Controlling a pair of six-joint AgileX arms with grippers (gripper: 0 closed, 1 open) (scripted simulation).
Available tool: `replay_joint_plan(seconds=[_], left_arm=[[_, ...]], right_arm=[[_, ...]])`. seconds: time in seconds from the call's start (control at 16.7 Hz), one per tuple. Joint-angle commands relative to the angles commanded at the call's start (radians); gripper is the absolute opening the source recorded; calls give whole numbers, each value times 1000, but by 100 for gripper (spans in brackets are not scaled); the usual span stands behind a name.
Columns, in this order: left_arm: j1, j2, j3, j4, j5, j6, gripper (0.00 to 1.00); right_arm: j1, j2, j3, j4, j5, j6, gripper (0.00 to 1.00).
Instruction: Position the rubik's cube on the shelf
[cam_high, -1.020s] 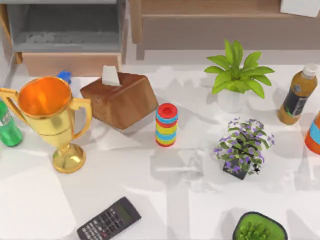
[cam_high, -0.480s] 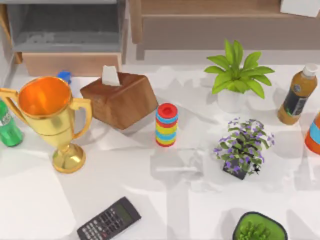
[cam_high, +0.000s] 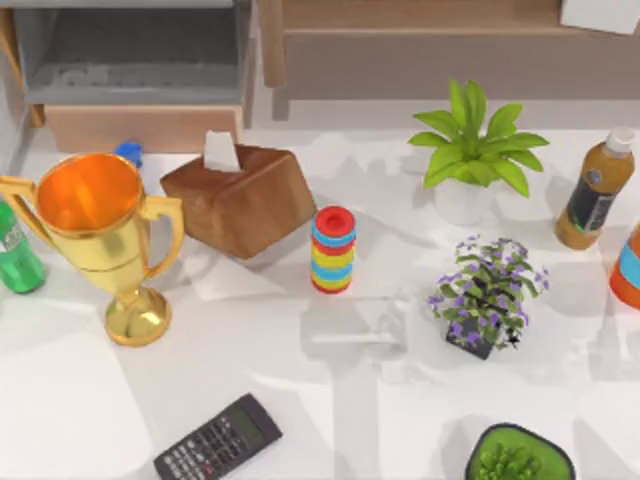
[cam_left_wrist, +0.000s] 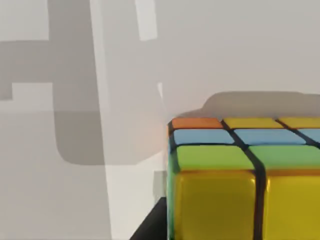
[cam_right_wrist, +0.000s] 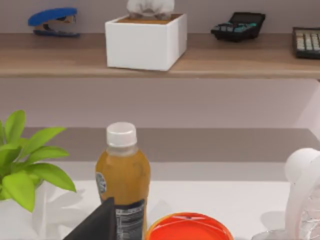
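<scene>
Rubik's cube (cam_left_wrist: 240, 175) is right at the left gripper in the left wrist view, with yellow, green, blue and orange tiles visible. Left gripper state: cannot tell. Shelf (cam_right_wrist: 225, 57) lies ahead of the right gripper, carrying a white tissue box (cam_right_wrist: 145, 42), a blue stapler (cam_right_wrist: 52, 20) and calculators (cam_right_wrist: 237, 25). An orange-juice bottle (cam_right_wrist: 122, 180) stands nearer. Right gripper state: cannot tell.

White table (cam_high: 300, 400) carries trophy (cam_high: 105, 235), calculator (cam_high: 218, 437), ring stack (cam_high: 332, 250).
</scene>
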Motion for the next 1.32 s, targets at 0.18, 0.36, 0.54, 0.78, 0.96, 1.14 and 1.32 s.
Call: replay_joint_plan(seconds=[0.18,0.36,0.54,0.78,0.96,1.14,1.32], left_arm=[[5,-13,-10,-15,5,-5,0],[16,-60,-10,-79,17,-13,0],[17,-92,33,-136,23,-3,0],[13,-45,105,-158,7,17,0],[1,9,146,-141,1,3,0],[-1,19,155,-136,0,-1,0],[4,19,151,-136,0,2,0]], right_arm=[[0,0,0,0,0,0,100],[0,0,0,0,0,0,100],[0,0,0,0,0,0,100],[0,0,0,0,0,0,100],[0,0,0,0,0,0,100],[0,0,0,0,0,0,100],[0,0,0,0,0,0,100]])
